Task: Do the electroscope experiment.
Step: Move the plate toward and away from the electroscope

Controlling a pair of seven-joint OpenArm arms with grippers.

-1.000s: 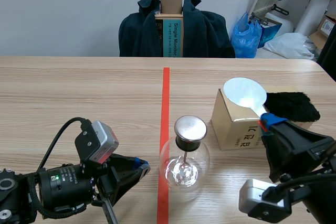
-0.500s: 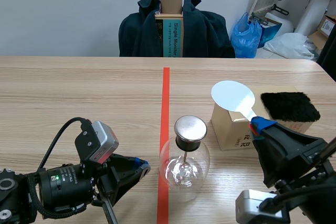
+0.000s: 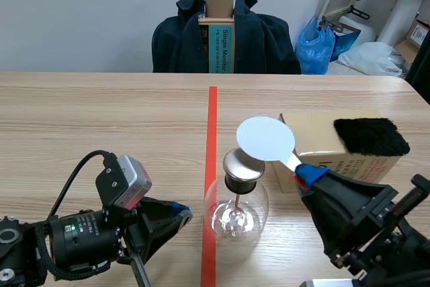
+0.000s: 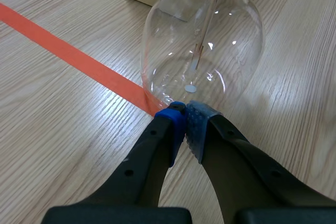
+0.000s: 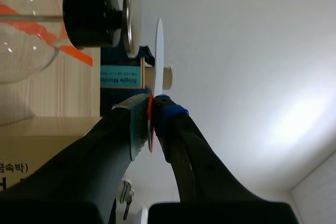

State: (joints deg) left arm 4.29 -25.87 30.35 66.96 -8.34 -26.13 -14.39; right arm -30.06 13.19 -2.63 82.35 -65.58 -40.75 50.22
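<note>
Left claw (image 4: 185, 110) and right claw (image 5: 151, 104) closed

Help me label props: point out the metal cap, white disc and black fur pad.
metal cap (image 3: 240, 166): scene view, middle of its round top.
white disc (image 3: 265, 138): scene view, centre of its face.
black fur pad (image 3: 370, 136): scene view, middle of its top.

The flask (image 3: 236, 212) is clear glass, with a black stopper (image 3: 239, 183) and a silver cap (image 3: 243, 163). The disc (image 3: 265, 138) is pale white. At the flask's two o'clock, a tan box (image 3: 312, 136) bears black fur (image 3: 370, 136). The tabletop (image 3: 101, 119) is light woodgrain with an orange-red stripe. The black left pincer (image 4: 180, 109) and right pincer (image 5: 152, 100) are blue-tipped.
</note>
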